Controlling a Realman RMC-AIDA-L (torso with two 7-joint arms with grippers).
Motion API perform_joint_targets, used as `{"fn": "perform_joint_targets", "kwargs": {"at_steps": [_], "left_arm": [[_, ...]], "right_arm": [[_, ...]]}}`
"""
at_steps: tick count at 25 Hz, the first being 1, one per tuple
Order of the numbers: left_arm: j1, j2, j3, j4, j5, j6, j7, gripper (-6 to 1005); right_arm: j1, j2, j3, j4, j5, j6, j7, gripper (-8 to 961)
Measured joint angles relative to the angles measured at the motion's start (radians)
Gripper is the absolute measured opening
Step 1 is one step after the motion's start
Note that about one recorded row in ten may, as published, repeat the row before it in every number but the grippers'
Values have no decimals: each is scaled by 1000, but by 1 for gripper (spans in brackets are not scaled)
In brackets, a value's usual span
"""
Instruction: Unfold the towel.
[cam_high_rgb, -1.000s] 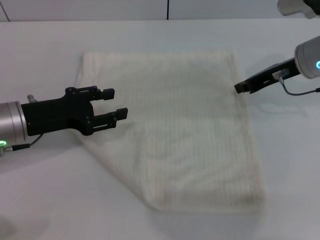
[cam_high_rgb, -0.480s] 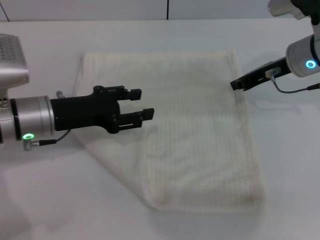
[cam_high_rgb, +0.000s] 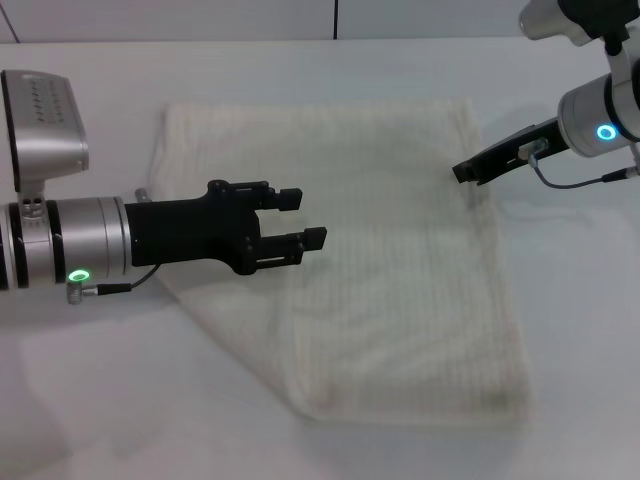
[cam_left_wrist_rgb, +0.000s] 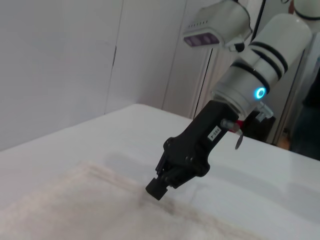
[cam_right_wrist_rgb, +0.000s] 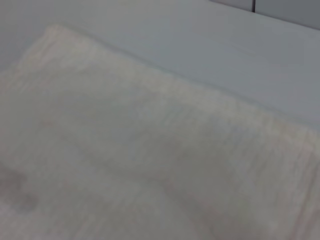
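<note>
The right gripper (cam_high_rgb: 462, 171) has its fingers together — from the head it shows only as a thin black wedge seen edge-on, and in the left wrist view (cam_left_wrist_rgb: 159, 187) as a single dark block tip hanging just above the cloth. Its own wrist camera shows none of its fingers, only a soft blur of towel (cam_right_wrist_rgb: 150, 145) and bare table (cam_right_wrist_rgb: 165, 35) beyond. The left gripper (cam_high_rgb: 304, 220) is easier: its two black fingers are held apart, one above the other, empty, poised over the towel's left-centre area. Part of the towel's left edge is hidden behind that arm. The towel (cam_high_rgb: 400, 280) lies on the white table (cam_high_rgb: 580, 320) — cream-white terry with faint ribbed stripes. Its near-left corner looks cut off on a slant, so the outline isn't square. The right gripper sits at the far part of the towel's right edge.
</note>
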Motion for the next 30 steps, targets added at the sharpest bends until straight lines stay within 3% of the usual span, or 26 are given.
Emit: {"fn": "perform_joint_targets", "kwargs": {"at_steps": [6, 30], "left_arm": [[-6, 0, 24, -33, 0, -66, 0, 625], [-5, 0, 26, -79, -30, -131, -4, 605]], "right_arm": [[12, 2, -11, 24, 0, 10, -1, -1], [10, 5, -25, 42, -24, 7, 8, -1]]}}
